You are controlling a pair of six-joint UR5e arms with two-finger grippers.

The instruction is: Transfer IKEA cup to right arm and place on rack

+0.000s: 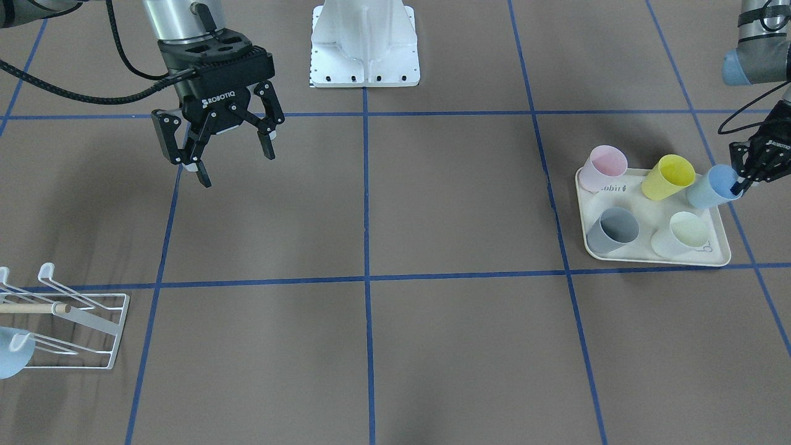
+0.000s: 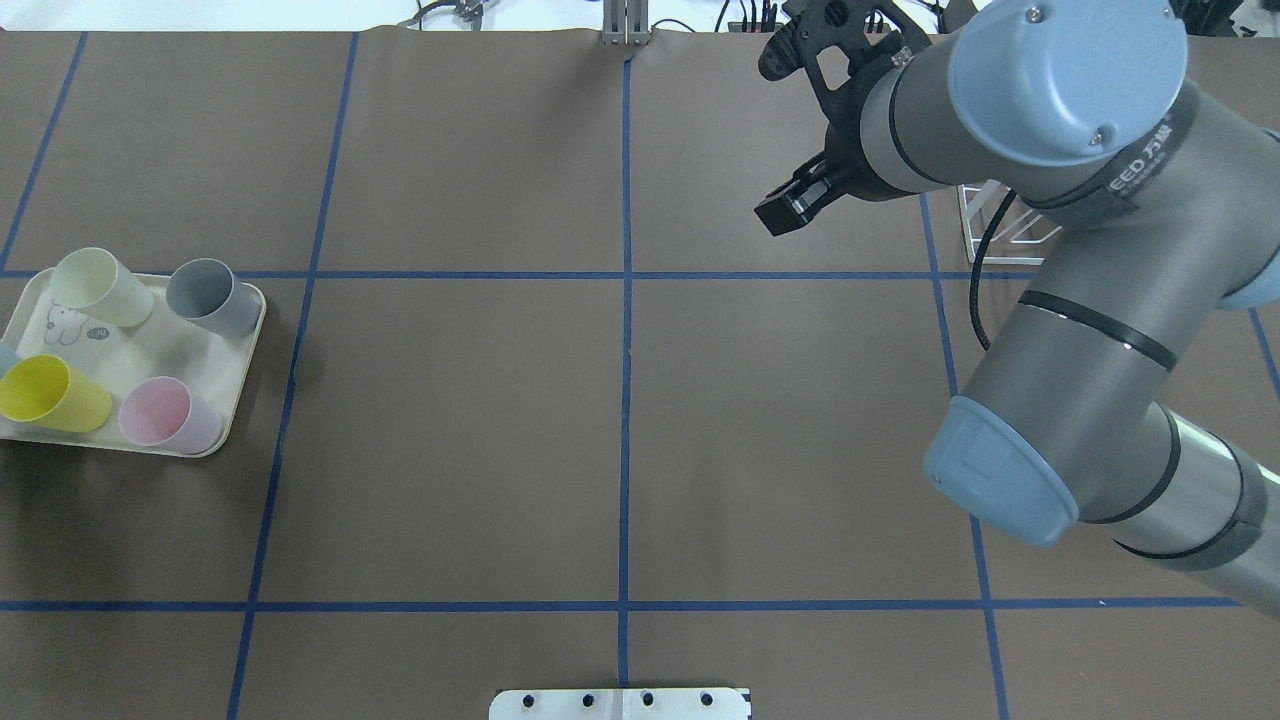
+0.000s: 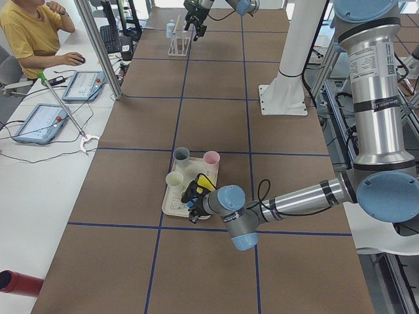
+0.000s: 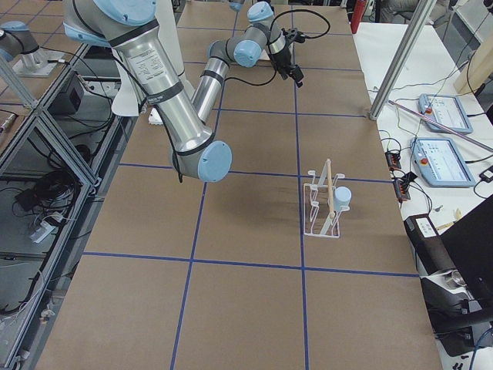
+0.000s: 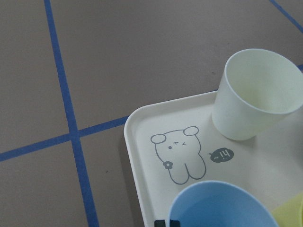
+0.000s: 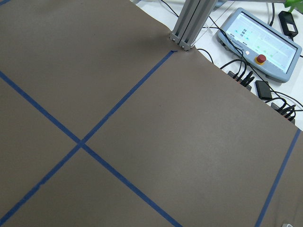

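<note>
— Two grippers in the front-facing view?
— Yes. The right gripper (image 1: 236, 168) hangs above the worktop (image 1: 432, 204) towards the operators' edge, with its fingers apart and nothing between them. The left gripper (image 1: 741, 183) is clamped on the rim of the blue IKEA cup (image 1: 707, 190), at the tray (image 1: 655, 259) rim nearest the worktop's left end.
— Overhead?
— The pink cup (image 2: 165, 415), yellow cup (image 2: 50, 393), grey cup (image 2: 210, 297) and cream cup (image 2: 100, 287) stand on the tray.
— From the right end?
— The rack (image 4: 320, 208) sits near the operators' edge, and a second blue cup (image 4: 341, 198) hangs on it.

Cream rabbit-print tray (image 1: 642, 209), bearing yellow cup (image 1: 668, 177), pink cup (image 1: 602, 168), grey cup (image 1: 612, 230), pale cream cup (image 1: 681, 235)
</note>
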